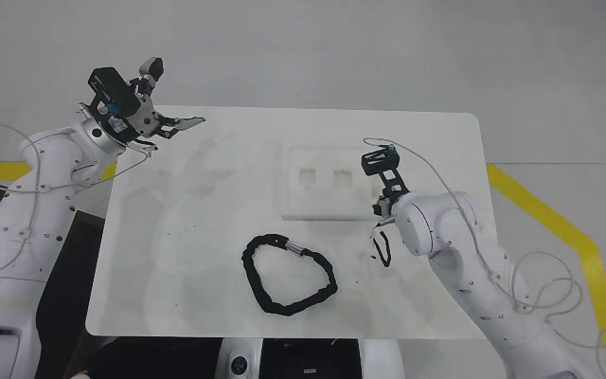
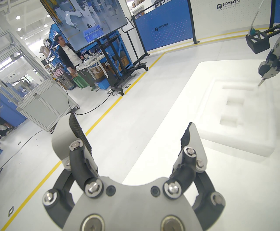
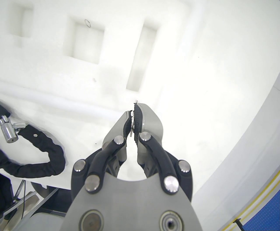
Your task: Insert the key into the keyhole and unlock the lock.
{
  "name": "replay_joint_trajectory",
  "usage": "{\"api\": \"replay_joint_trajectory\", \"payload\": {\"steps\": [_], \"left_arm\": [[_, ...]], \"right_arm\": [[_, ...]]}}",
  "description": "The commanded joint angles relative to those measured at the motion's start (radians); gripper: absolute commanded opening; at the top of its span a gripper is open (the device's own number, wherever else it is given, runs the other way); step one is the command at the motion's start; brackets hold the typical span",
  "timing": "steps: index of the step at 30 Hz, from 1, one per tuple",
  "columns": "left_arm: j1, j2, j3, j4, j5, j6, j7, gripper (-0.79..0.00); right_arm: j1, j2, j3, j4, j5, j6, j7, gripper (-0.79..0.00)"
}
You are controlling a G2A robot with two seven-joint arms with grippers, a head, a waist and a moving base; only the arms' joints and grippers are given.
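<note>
Right end effector (image 3: 132, 112) pinches the key (image 3: 130, 130), lock (image 3: 8, 131) lying near.

My white worktop (image 1: 189, 284) stood on a pale floor (image 2: 142, 105) with yellow lines (image 2: 109, 109). Beyond stood blue partitions (image 2: 166, 28) and a large screen (image 2: 87, 17).

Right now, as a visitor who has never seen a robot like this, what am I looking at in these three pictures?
A two-armed robot at a white table. One picture looks down from above its arms; the other two come from cameras on each wrist. On the table lie a black chain lock and a white foam tray. The left tool hangs open and empty near the table's corner. The right tool is shut on a small key, by the tray's edge.
</note>
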Motion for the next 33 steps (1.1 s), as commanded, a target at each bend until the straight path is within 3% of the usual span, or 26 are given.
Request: {"api": "replay_joint_trajectory", "payload": {"steps": [1,7,15,21,29,33], "left_arm": [[0.0,0.0,0.0,0.0,0.0,0.0,0.0,0.0],[0.0,0.0,0.0,0.0,0.0,0.0,0.0,0.0],[0.0,0.0,0.0,0.0,0.0,0.0,0.0,0.0],[0.0,0.0,0.0,0.0,0.0,0.0,0.0,0.0],[0.0,0.0,0.0,0.0,0.0,0.0,0.0,0.0],[0.0,0.0,0.0,0.0,0.0,0.0,0.0,0.0]], "right_arm": [[-0.014,0.001,0.03,-0.015,0.041,-0.002,-0.006,-0.785],[-0.124,0.015,0.187,-0.076,0.237,-0.088,-0.086,-0.785],[-0.319,0.036,0.432,-0.076,0.596,-0.322,-0.255,-0.785],[-0.445,0.047,0.575,-0.058,0.766,-0.442,-0.353,-0.785],[-0.52,0.053,0.682,-0.015,0.949,-0.568,-0.474,-0.785],[-0.524,0.054,0.689,-0.006,0.959,-0.574,-0.482,-0.785]]}}
